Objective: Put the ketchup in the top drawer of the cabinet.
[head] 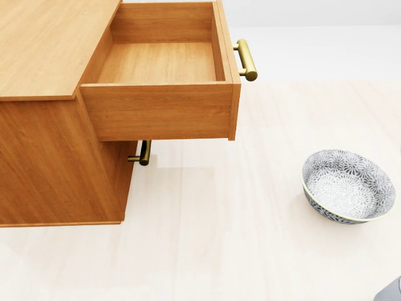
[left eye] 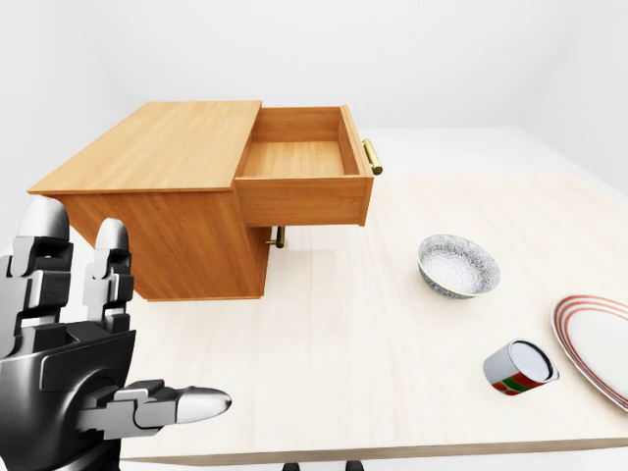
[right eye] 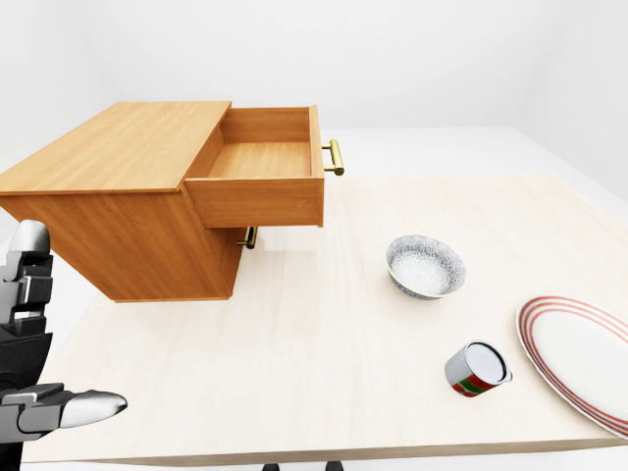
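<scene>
White walls surround a pale wooden desk [left eye: 334, 353] bearing a wooden cabinet [left eye: 157, 196] at the left of every view. Top drawer [head: 160, 63] is pulled fully out and shows a bare wooden floor; its brass handle [head: 246, 59] projects to the right, and a second brass handle [head: 144, 152] sits beneath it on the shut lower drawer. Patterned bowl [head: 348, 185] stands on the desk, well to the right of the cabinet. Only the eye views reach farther down: the ketchup [left eye: 520, 367], a red, green and white container, lies on its side near the desk's lower right edge, just beside a red-rimmed plate [right eye: 579, 358]. Left hand [left eye: 83, 368] appears at lower left in the eye views, fingers spread wide, holding nothing. Neither hand enters the head view.
</scene>
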Robot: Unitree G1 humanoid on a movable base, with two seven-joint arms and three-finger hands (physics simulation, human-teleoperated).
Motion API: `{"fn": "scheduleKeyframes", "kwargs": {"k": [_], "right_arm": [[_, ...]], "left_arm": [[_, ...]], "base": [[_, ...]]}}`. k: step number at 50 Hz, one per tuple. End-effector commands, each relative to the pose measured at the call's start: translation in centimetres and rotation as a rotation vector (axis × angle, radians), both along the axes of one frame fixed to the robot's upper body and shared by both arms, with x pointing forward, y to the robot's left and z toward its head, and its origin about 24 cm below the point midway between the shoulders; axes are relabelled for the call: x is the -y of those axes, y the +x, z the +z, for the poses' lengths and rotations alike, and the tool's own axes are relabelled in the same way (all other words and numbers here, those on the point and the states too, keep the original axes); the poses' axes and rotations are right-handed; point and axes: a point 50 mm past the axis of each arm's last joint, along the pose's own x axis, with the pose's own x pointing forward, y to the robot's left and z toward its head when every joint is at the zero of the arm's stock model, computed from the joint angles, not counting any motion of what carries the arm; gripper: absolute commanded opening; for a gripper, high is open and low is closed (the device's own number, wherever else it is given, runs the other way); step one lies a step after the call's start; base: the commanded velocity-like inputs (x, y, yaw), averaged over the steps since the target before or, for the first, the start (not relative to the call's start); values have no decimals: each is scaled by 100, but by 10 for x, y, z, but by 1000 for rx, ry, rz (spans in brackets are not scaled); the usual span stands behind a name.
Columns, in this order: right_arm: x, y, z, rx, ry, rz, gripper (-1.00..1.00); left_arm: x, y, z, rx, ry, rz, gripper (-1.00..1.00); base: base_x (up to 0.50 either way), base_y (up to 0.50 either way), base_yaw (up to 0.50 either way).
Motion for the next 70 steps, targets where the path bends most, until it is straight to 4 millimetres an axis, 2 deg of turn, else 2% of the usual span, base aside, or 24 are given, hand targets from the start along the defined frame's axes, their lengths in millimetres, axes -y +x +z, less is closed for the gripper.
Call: {"fn": "scheduleKeyframes", "kwargs": {"k": [1, 11, 20, 26, 31, 39, 44, 61, 70], "right_arm": [[11, 2, -9, -13, 54, -63, 100], [18, 4, -22, -46, 125, -63, 100], [12, 10, -28, -66, 133, -38, 100], [12, 16, -34, -85, 162, -17, 100], [8, 26, -49, -125, 220, 26, 100], [5, 41, -62, -175, 267, 72, 100], [7, 43, -73, -201, 324, 87, 100], [12, 47, -94, -258, 415, 86, 100], [22, 48, -110, -299, 497, 73, 100]], "left_arm": [[0, 0, 0, -5, -1, 0, 100], [-1, 0, 0, 2, 1, 4, 100], [0, 0, 1, 9, 4, 7, 100], [-2, 0, 1, 7, 0, 7, 100], [-1, 0, 1, 5, 1, 7, 100], [-2, 0, 1, 6, 0, 7, 100], [-1, 0, 1, 4, 1, 6, 100], [-2, 0, 1, 10, 3, 8, 100], [-1, -1, 0, 0, 4, 6, 100]], "base": [[0, 0, 0], [0, 0, 0], [0, 0, 0], [0, 0, 0], [0, 0, 0], [0, 0, 0], [0, 0, 0], [0, 0, 0], [0, 0, 0]]}}
